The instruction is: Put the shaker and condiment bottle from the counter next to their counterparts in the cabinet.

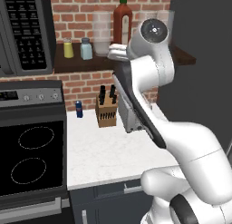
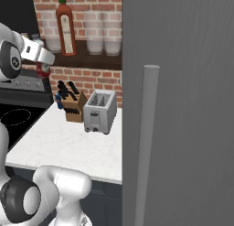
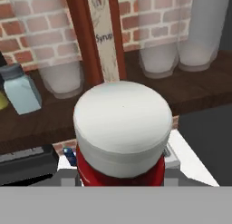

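My gripper is shut on the condiment bottle, a squat red bottle whose white cap looms large in the hand view. It hangs just in front of the cabinet shelf, close to the tall red-brown bottle with a green cap. The pale blue-grey shaker stands on the shelf beside the yellow shaker, left of the held bottle. In the hand view the shaker is at the left and the tall bottle rises straight behind the cap.
Frosted glasses stand on the shelf around the tall bottle. Below on the counter are a knife block, a toaster and a small blue can. The stove is left, a tall grey door right.
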Controlling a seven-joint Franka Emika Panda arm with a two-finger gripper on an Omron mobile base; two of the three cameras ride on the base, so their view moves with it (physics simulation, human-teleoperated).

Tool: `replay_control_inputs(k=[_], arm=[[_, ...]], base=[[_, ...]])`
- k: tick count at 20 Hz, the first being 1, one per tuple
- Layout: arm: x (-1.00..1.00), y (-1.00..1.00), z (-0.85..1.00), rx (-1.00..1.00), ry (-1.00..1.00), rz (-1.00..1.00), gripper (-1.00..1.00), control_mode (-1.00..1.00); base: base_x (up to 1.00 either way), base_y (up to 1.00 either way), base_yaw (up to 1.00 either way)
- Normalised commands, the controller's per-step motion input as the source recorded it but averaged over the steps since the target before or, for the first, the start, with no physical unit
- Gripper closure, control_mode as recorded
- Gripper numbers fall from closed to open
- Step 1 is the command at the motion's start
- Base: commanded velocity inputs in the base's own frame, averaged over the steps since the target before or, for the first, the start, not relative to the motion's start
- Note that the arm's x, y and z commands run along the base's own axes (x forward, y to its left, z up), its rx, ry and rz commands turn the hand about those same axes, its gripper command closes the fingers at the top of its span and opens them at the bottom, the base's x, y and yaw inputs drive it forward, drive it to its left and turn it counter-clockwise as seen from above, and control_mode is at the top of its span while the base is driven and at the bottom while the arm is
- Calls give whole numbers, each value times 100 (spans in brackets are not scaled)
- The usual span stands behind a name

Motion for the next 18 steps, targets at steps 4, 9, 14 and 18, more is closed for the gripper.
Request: replay_control_inputs(k=[4, 9, 14, 18], arm=[[-15, -29, 83, 13, -2, -18, 100, -100], [-10, -27, 48, 12, -1, -11, 100, -100], [0, -24, 0, 4, 0, 0, 100, -100], [0, -23, 0, 0, 0, 0, 100, -100]], base=[[0, 0, 0], [0, 0, 0], [0, 0, 0], [0, 0, 0]])
